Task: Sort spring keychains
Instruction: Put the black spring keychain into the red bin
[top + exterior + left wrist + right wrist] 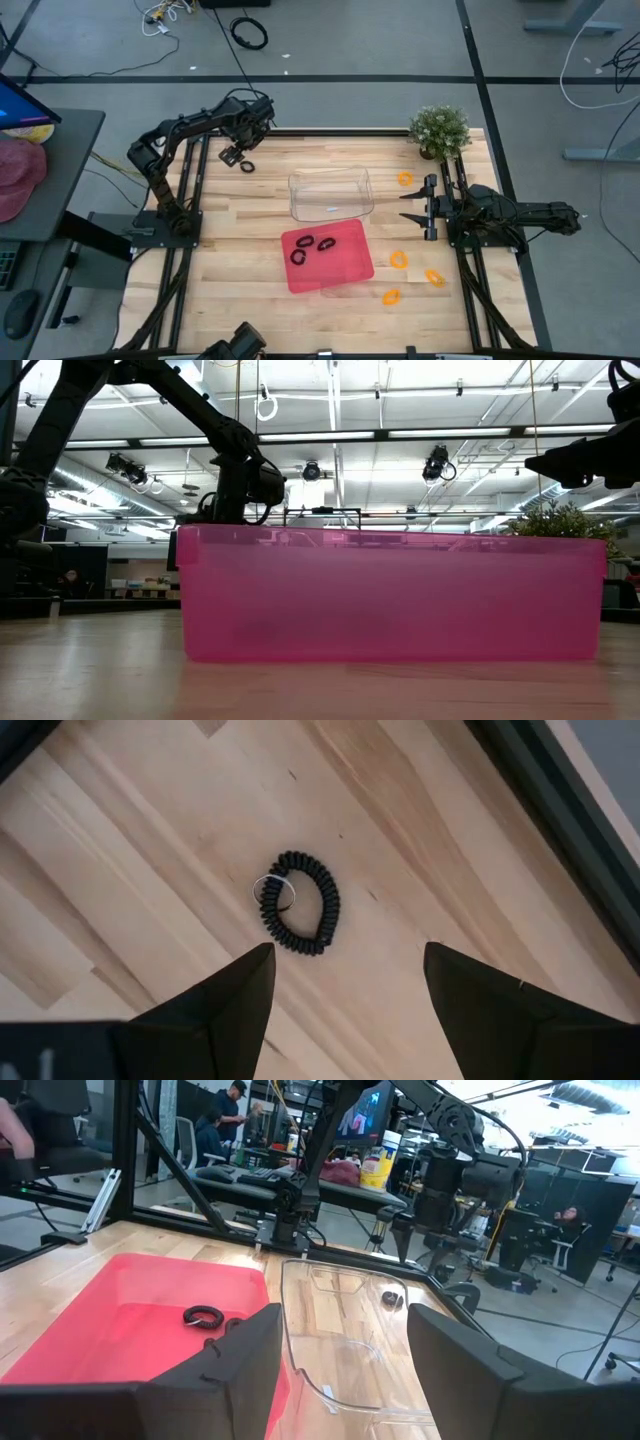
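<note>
A black spring keychain (300, 903) with a small metal ring lies flat on the wood near the table's far left corner (247, 165). My left gripper (345, 990) hangs above it, pointing down and open, with the keychain ahead of the gap (236, 155). Three black keychains (312, 247) lie in the red tray (345, 275). Several orange keychains (399, 260) lie on the table's right side. My right gripper (406, 205) waits at the right edge, level and open (345, 1350).
A clear plastic tray (330, 193) stands mid-table, just beyond the red tray. A small potted plant (440, 130) sits at the far right corner. The dark table frame (560, 830) runs close to the black keychain. Bare wood lies left of both trays.
</note>
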Available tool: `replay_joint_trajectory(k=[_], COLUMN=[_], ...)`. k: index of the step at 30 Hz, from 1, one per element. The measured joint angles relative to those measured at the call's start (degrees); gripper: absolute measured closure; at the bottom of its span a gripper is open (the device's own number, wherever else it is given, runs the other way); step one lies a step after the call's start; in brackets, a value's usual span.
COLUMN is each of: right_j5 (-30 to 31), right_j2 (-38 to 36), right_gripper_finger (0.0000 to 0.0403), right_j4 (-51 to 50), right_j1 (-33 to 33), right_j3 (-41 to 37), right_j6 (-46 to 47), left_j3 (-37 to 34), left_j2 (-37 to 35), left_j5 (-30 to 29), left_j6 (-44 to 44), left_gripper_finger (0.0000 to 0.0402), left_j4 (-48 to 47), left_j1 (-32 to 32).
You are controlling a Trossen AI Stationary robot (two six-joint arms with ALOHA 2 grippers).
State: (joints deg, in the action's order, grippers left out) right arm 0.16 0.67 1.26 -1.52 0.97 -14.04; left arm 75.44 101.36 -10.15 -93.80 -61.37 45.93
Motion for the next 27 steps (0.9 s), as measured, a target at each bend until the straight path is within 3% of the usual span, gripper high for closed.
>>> replay_joint_trajectory(k=[27], right_j5=[0.00], right_j2=[0.00], right_gripper_finger=[0.0181], right_j4=[-0.01], right_j1=[0.01], right_j3=[0.01], right_j6=[0.00], left_j3=[0.00], left_j2=[0.00], left_j5=[-0.41], left_j6=[0.84], left_gripper_finger=[0.0142], left_j4=[0.29], left_j1=[2.83])
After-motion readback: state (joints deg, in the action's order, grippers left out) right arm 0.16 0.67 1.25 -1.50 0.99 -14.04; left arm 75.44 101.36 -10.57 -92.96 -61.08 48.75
